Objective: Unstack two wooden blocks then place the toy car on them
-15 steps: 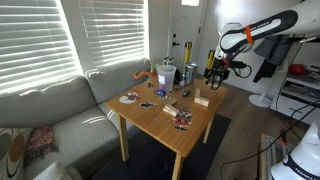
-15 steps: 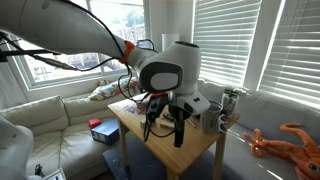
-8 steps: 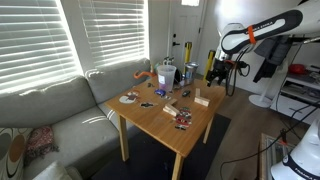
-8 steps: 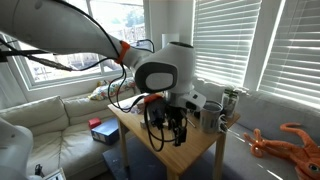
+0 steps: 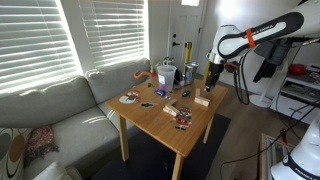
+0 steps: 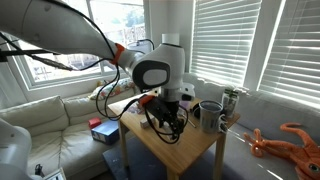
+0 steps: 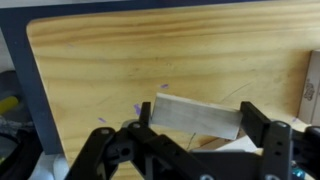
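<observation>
In an exterior view: gripper (image 5: 210,84) holds wooden block (image 5: 201,98) above the table (image 5: 160,128) edge, wrist pointing straight down. Toy car too small to pick out; can't place it rel. to the fingers.

In an exterior view: arm bulk hides block and fingertips, so spread can't be read here.

Wrist view: fingers (image 7: 262,135) closed on the block, spread wide, block held. Block lies between them, ends against each finger, so it is pinched lengthwise. Second block underneath? Can't tell.
</observation>
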You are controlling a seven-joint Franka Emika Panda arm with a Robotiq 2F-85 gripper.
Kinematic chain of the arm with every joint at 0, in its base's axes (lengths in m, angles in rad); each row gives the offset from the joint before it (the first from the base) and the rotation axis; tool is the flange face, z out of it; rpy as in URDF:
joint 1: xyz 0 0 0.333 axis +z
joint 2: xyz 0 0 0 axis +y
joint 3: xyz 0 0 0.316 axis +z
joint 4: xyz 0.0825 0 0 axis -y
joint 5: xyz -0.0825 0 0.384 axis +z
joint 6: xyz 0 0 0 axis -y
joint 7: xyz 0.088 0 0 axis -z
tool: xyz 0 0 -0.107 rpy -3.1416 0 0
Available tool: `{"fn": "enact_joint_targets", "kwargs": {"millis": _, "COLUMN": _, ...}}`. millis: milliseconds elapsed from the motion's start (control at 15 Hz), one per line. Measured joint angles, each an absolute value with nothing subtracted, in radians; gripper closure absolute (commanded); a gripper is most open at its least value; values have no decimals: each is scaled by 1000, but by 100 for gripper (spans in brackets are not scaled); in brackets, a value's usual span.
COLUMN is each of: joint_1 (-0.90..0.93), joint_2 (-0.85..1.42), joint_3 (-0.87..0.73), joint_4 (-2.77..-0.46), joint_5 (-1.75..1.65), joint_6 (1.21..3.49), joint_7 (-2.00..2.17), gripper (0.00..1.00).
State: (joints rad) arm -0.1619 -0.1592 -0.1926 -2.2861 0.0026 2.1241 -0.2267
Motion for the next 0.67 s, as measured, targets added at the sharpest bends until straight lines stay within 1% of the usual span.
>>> {"fn": "enact_joint_targets", "kwargs": {"millis": 667, "joint_1": -112, "joint_2": -159, "joint_3": -176, "joint_4": -2301, "joint_5": -90, "joint_6": 2118, "joint_7": -625, "gripper": 38}}
